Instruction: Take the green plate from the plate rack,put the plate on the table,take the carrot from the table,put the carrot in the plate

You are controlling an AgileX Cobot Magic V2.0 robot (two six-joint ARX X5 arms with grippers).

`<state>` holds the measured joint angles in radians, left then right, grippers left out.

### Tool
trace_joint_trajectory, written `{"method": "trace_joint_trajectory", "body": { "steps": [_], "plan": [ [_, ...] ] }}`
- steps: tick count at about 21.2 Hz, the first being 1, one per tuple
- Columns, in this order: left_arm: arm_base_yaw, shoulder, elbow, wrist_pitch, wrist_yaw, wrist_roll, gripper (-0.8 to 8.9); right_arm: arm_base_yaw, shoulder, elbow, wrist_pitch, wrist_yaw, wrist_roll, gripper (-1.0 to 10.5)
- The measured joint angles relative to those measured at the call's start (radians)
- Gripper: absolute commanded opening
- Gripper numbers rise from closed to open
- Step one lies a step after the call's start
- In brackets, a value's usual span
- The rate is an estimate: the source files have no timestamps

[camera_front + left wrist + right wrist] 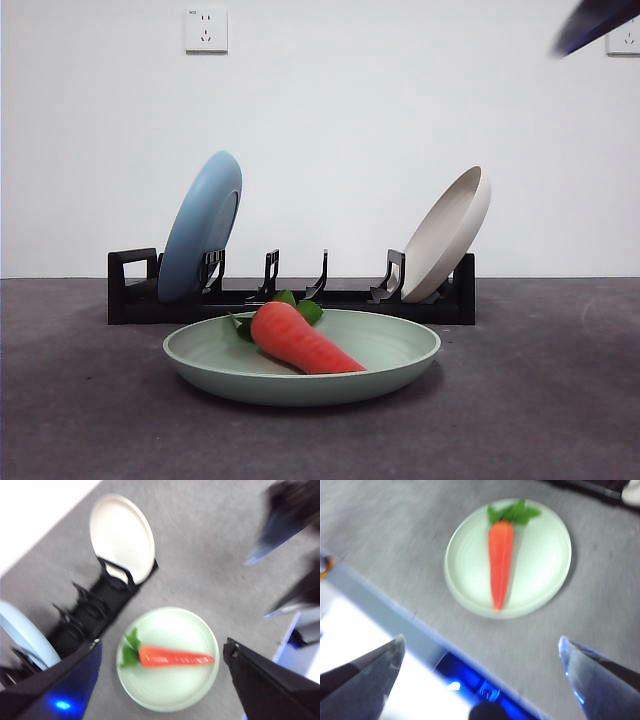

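The matte sage-green plate lies flat on the speckled grey table just in front of the black pronged plate rack, and the smooth orange carrot lies in it, leaves toward the rack. Both the left gripper and the right gripper hang well above the plate, jaws spread wide and empty. The job looks done; the tapered carrot could only roll on the shallow dish if an arm bumps the raised rim.

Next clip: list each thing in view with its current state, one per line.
Green plate: flat on the table, out of the rack.
Carrot: lying in the green plate.
Blue plate: leaning in the rack.
White plate: leaning in the rack.
Left tool: open, empty.
Right tool: open, empty.
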<state>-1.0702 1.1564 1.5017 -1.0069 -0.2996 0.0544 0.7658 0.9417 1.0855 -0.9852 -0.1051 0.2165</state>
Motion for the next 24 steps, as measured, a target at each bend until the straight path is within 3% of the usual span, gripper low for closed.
{"method": "trace_joint_trajectory", "body": {
  "steps": [4, 5, 9, 10, 24],
  "plan": [
    [0.000, 0.000, 0.000, -0.069, 0.112, -0.069, 3.95, 0.000, -0.068, 0.000, -0.172, 0.000, 0.000, 4.3],
    [0.000, 0.000, 0.000, -0.083, 0.142, -0.080, 3.54, 0.000, -0.071, 0.000, -0.205, 0.000, 0.000, 4.1],
    [0.000, 0.000, 0.000, -0.133, 0.218, -0.100, 0.17, 0.000, -0.071, 0.000, -0.278, 0.000, -0.019, 0.3],
    [0.000, 0.000, 0.000, -0.143, 0.225, -0.101, -0.16, 0.000, -0.071, 0.000, -0.282, 0.000, -0.027, -0.2],
    [0.000, 0.000, 0.000, -0.171, 0.225, -0.109, -0.04, 0.000, -0.072, 0.000, -0.275, 0.001, -0.052, 0.0]
  ]
}}
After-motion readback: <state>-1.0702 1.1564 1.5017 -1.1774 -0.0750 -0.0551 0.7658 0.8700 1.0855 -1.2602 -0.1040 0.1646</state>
